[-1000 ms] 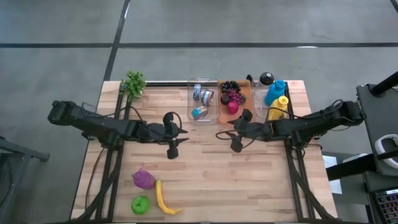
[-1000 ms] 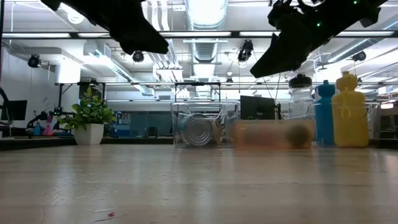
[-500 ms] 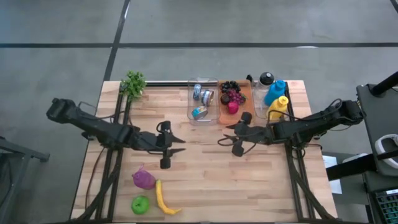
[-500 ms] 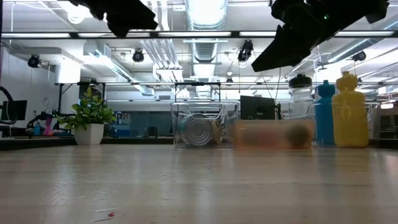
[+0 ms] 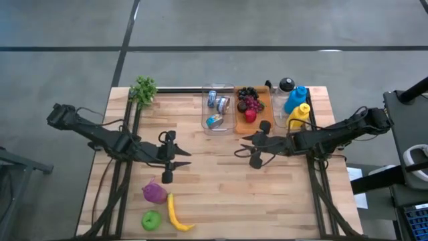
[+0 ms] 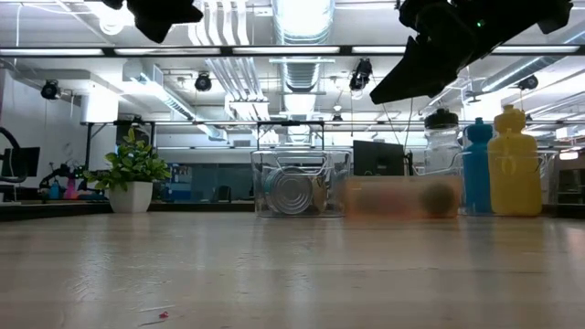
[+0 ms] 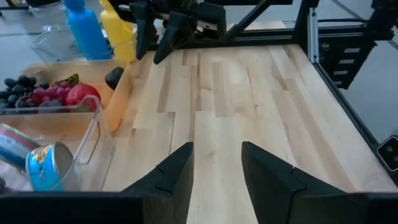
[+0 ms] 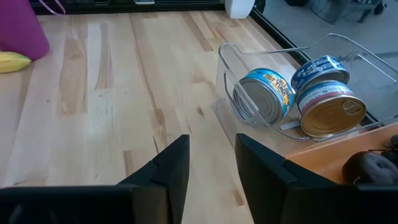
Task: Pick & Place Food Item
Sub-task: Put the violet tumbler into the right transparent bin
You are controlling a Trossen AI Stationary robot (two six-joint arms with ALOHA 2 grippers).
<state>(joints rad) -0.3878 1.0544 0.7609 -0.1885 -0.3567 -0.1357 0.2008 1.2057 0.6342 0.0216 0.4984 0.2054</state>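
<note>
Nearest the table's front edge lie the apple (image 5: pixel 151 219), banana (image 5: pixel 176 213) and purple fruit (image 5: pixel 154 193). Just above them hovers the left gripper (image 5: pixel 175 158), fingers partly open, empty, and much closer than the right gripper (image 5: pixel 244 145), likewise empty by the far tray (image 5: pixel 263 100).

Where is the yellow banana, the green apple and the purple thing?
curved yellow banana (image 5: pixel 175 213), high view, middle of its length
round green apple (image 5: pixel 151 220), high view, its top
purple rounded food item (image 5: pixel 154 193), high view, centre of its body
</note>
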